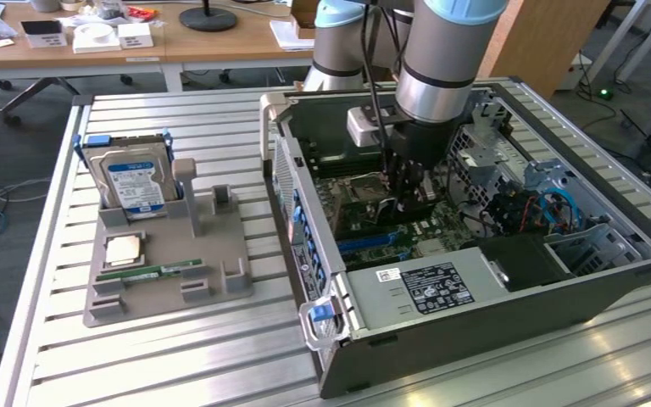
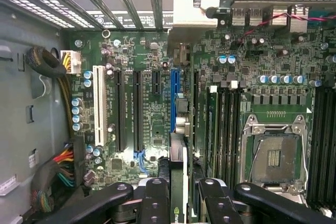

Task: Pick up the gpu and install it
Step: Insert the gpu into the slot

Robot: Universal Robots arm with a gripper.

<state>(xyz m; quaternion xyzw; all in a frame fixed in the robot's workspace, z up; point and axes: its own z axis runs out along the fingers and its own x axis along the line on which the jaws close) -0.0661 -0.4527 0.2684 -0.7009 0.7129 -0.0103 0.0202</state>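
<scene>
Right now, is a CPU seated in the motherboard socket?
No, the socket sits bare inside its metal frame, with its contact field exposed.

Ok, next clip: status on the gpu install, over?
Gripper shut on gpu, inside the case. Held edge-on, in line with blue slot; seated or not, cannot tell. Nothing seen blocking the slot.

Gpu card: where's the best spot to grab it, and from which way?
Probably its top edge, coming straight down from above, one finger on each flat face. The gpu is thin and stands on edge, in line with the blue slot, so its broad faces are what the gripper pinches now.
</scene>
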